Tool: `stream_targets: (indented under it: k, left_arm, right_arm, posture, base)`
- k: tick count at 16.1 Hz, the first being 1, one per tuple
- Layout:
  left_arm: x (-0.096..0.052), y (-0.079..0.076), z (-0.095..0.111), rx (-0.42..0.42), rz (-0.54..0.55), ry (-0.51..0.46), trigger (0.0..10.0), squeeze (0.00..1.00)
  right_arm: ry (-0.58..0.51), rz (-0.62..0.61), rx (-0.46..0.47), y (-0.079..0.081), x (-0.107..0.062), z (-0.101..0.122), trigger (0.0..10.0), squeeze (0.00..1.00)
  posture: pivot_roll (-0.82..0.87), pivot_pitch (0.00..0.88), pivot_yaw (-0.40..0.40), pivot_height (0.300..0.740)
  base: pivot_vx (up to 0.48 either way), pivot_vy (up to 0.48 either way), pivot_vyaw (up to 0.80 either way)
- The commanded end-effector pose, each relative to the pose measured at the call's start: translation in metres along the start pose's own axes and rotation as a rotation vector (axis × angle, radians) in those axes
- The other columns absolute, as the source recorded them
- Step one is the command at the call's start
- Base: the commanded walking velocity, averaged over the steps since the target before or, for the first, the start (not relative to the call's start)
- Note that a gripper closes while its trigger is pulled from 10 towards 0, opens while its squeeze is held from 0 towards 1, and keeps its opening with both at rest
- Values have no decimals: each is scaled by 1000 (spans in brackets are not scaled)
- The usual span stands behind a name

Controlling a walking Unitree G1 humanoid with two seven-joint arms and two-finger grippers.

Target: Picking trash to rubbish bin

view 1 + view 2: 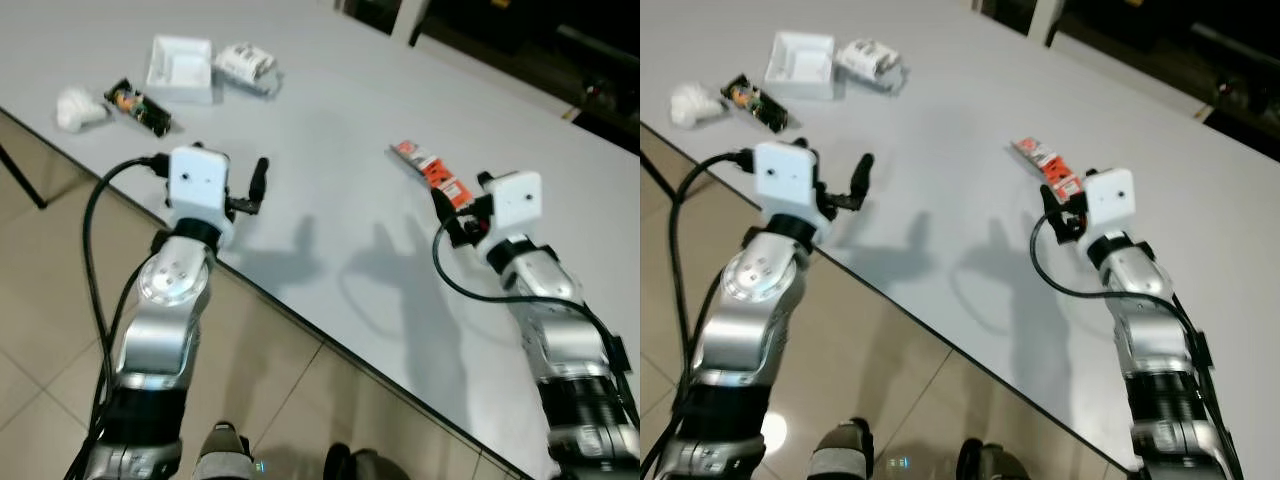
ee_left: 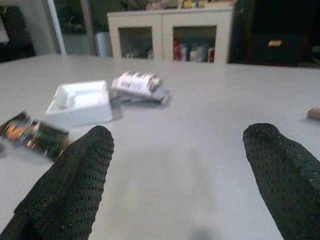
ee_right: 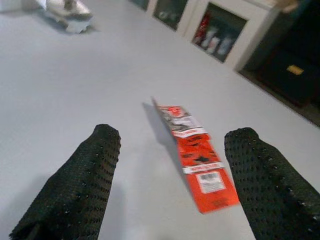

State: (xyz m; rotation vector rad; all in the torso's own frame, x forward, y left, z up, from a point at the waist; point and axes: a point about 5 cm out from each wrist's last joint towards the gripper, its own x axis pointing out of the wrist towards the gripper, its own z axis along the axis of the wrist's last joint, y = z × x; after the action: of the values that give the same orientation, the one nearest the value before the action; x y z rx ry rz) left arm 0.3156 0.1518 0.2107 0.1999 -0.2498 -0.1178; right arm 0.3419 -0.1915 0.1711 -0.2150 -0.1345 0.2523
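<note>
A red snack wrapper [image 1: 430, 170] lies flat on the grey table [image 1: 330, 130]. My right gripper [image 3: 172, 185] hovers just short of its near end, open, with the wrapper [image 3: 195, 160] lying between the fingers' lines. At the far left of the table sit a white tray [image 1: 180, 65], a crumpled silver packet [image 1: 245, 63], a dark snack wrapper [image 1: 138, 107] and a white tissue ball [image 1: 78, 108]. My left gripper [image 2: 177, 170] is open and empty above the table's near edge, pointing towards the tray [image 2: 80, 102] and packet [image 2: 137, 86].
The table's front edge [image 1: 300, 310] runs diagonally, with tiled floor [image 1: 50, 330] below it. Dark furniture [image 1: 520, 30] stands beyond the far side. A white cabinet [image 2: 170, 30] stands past the table. The table between the two piles of trash is bare.
</note>
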Motion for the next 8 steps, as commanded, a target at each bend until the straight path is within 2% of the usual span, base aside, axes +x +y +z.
stream_targets:
  k: [1,4,8]
  left_arm:
    - [-6,1,6,19,-3,-1,10000,0]
    - [-19,10,8,50,18,18,10000,0]
    - [-25,13,10,59,28,36,10000,0]
  right_arm:
    - [20,2,-12,-7,1,-9,10000,0]
    - [47,36,-15,-8,16,-17,10000,0]
    - [51,83,-67,-7,32,-12,10000,0]
  posture:
    - [458,316,-161,740]
    - [497,352,-165,740]
    - [507,374,-172,740]
  base:
    - [0,0,0]
    - [0,0,0]
    - [0,0,0]
